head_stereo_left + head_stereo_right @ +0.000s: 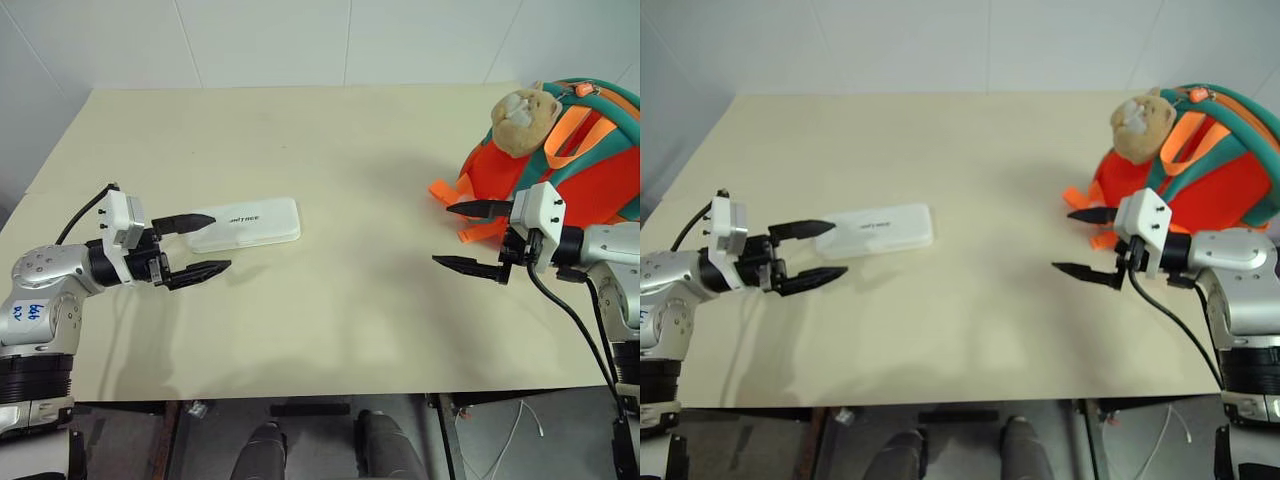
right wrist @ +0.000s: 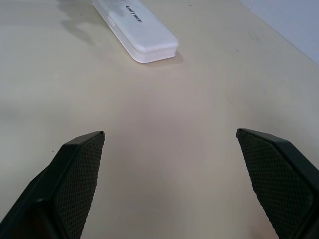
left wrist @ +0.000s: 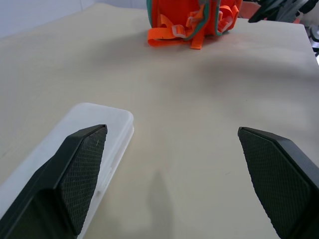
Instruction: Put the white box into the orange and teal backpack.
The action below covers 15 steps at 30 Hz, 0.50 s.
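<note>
The white box (image 1: 246,223) is lying flat on the surface (image 1: 340,310), toward its left edge and about midway between near and far edges. The left gripper (image 1: 198,245) is holding its jaws wide at the box's left end, one finger over that end, the other off its near side. The orange and teal backpack (image 1: 585,165) is sitting at the right edge. The right gripper (image 1: 472,237) is hovering just beside it, jaws wide and holding nothing, well apart from the box.
</note>
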Each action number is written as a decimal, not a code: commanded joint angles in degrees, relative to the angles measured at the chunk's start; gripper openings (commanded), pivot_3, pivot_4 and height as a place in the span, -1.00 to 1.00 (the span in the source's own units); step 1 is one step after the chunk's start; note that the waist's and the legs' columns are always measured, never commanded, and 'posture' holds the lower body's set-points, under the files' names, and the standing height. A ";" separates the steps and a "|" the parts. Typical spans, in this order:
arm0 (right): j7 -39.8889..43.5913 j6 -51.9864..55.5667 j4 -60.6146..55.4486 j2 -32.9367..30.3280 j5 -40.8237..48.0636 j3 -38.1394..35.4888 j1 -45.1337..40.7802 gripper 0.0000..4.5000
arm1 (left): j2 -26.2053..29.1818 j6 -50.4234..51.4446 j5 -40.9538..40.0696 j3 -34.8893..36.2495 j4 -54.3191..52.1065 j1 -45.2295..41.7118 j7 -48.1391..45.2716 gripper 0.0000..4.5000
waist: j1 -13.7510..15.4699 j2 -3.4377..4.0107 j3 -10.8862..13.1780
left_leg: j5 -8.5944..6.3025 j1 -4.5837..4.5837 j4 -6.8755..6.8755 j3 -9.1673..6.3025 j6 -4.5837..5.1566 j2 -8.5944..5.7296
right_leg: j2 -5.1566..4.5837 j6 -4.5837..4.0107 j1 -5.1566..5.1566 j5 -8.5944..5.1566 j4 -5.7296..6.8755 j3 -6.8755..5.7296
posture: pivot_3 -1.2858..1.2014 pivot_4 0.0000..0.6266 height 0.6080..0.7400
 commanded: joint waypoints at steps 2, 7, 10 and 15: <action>1.01 -1.81 0.66 0.85 -0.07 0.82 -2.10 0.98 | 0.64 -0.63 -0.54 2.09 -2.08 1.24 0.18 1.00 | -0.07 0.00 0.00 | 0.00 0.01 0.00 0.00 0.00 0.00 | 0.00 0.00 0.00 0.00 0.00 0.00 | 0.03 -0.52 1.00; 2.12 -0.50 2.21 3.35 0.43 3.53 -5.73 0.98 | 1.64 1.24 -1.23 3.74 -3.71 5.20 0.32 1.00 | -0.35 0.00 0.00 | 0.00 0.02 0.00 0.04 0.00 0.00 | 0.00 0.00 -0.01 0.00 0.00 0.05 | 0.03 -0.52 1.00; 1.87 1.05 2.31 5.65 0.71 4.86 -8.06 0.98 | 2.03 2.73 -1.98 6.05 -3.54 6.40 1.79 1.00 | -0.49 0.00 0.00 | 0.00 0.02 0.00 0.04 0.00 0.01 | 0.00 0.00 -0.04 0.00 0.06 0.05 | 0.03 -0.52 1.00; 1.02 3.92 1.71 10.77 0.28 8.63 -11.70 0.98 | 3.85 5.19 -2.78 11.44 -5.46 11.13 3.55 1.00 | -0.81 0.00 0.00 | 0.00 0.02 0.00 0.04 -0.01 0.01 | 0.00 0.00 -0.05 0.00 0.06 0.06 | 0.03 -0.52 1.00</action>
